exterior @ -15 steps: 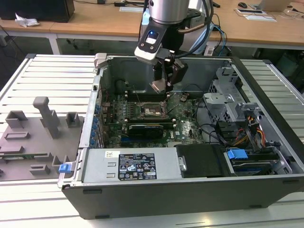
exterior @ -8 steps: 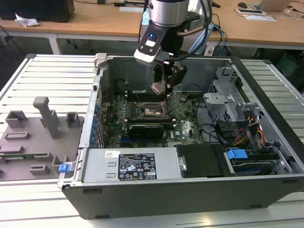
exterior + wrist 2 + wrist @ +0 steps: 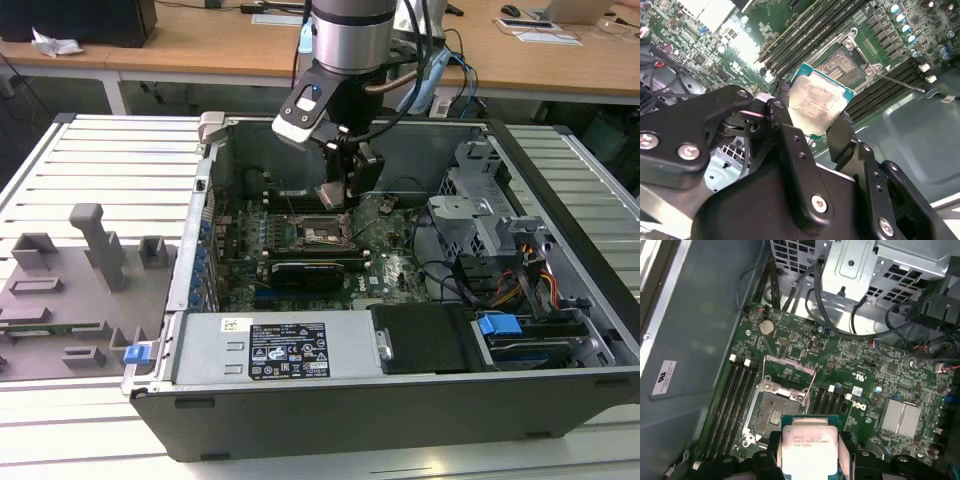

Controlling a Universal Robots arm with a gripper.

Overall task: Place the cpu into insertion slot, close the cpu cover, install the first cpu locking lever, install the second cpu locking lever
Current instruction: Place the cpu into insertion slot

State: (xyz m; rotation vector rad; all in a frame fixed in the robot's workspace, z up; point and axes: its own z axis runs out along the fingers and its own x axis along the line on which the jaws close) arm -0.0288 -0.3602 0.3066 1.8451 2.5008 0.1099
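Clearly, placing the chip is the step in hand. Exterior view: the arm (image 3: 350, 40) reaches down into the open computer case (image 3: 400, 400). Its gripper (image 3: 345, 195) holds the cpu (image 3: 332, 193) tilted, at one o'clock of the insertion slot (image 3: 320, 233). Second wrist view: the fingers (image 3: 785, 140), widely parted, pinch the chip's opposite edges. First wrist view: the cpu cover (image 3: 790, 371) stands raised over the bare socket. Seating likely needs levelling and squaring.

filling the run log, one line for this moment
gripper holding cpu | cpu above insertion slot, not seated | cpu cover open
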